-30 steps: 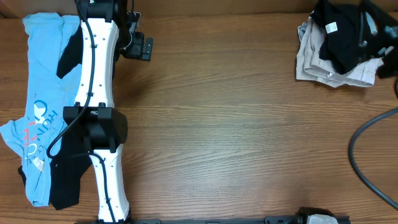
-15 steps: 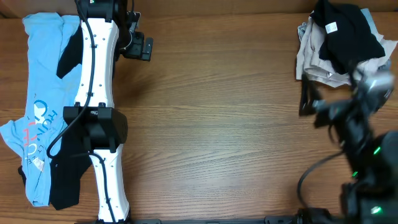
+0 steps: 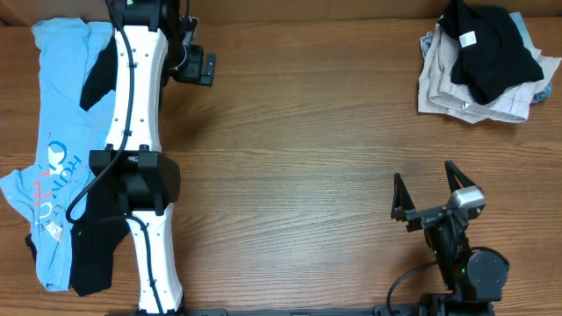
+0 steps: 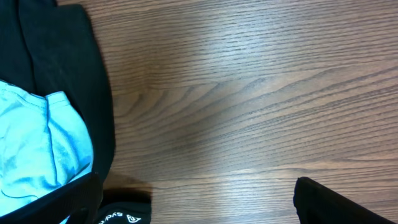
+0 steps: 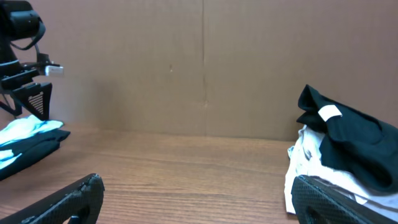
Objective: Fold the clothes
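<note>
Overhead: right gripper (image 3: 424, 175) jaws wide apart, empty; left gripper (image 4: 196, 182) likewise, near light-blue tee (image 3: 61, 114)

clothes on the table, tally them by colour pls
light-blue: 1, the printed tee
black: 2, the left black garment and the tagged black garment
pale: at least 1, the pale bundle under the tagged one; its layers cannot be told apart
total: 4 at least
</note>
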Available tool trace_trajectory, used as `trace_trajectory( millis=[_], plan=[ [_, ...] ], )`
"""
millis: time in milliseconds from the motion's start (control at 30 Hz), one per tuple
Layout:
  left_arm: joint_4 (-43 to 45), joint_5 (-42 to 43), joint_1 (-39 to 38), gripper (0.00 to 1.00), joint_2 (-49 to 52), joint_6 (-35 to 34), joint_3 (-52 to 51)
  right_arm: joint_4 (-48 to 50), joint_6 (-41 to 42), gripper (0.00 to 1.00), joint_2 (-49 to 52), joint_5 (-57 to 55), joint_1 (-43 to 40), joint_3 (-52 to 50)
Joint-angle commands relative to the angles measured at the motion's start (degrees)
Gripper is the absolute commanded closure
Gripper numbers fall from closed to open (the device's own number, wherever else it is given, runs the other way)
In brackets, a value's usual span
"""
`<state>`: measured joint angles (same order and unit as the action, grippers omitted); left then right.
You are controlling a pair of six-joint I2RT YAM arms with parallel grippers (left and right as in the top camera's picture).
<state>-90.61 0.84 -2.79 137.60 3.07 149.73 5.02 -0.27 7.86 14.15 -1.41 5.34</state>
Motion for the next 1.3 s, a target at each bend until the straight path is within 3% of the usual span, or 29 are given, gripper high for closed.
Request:
trace_trajectory(
  millis=[0, 433, 1267],
  plan=[
    [0.07, 0.24, -0.24, 0.00, -0.07, -0.72, 1.27, 1.11, -0.33, 0.00, -4.61, -1.27, 0.24, -2.69],
    [0.07, 0.24, -0.24, 0.00, -0.07, -0.70, 1.27, -9.42, -0.33, 0.00, -7.74, -7.43, 0.55, -4.90],
    [0.07, 0.24, -0.24, 0.00, -0.07, -0.72, 1.27, -9.27, -0.31, 0.00, -7.69, -8.98, 0.55, -4.90]
  ],
)
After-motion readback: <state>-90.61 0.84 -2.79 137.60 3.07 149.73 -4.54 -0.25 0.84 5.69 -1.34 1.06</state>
